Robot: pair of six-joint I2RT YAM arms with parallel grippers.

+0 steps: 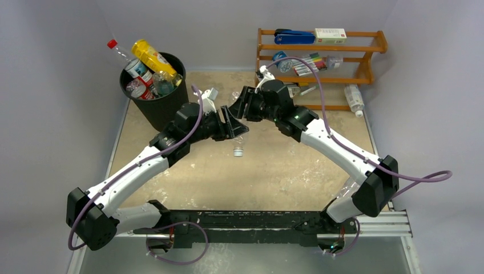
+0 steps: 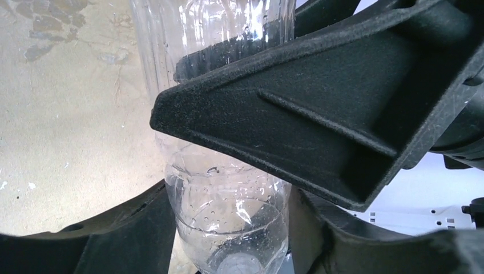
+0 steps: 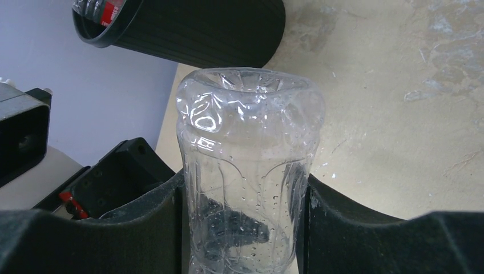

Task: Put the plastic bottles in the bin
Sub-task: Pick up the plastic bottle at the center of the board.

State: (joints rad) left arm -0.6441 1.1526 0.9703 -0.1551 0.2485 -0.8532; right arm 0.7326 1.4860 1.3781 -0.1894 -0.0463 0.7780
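One clear bottle [image 3: 245,171] over bare table [image 1: 285,171]: right gripper [image 3: 244,194] clamps it, left gripper [image 2: 228,200] flanks, hold unclear; bin [image 1: 161,108] at left edge

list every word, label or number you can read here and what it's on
No text can be read in any view.
Labels on the bottles in the bin: blurred.
Print on the white box on the wooden rack: too small.
The clear bottle: no label shows.
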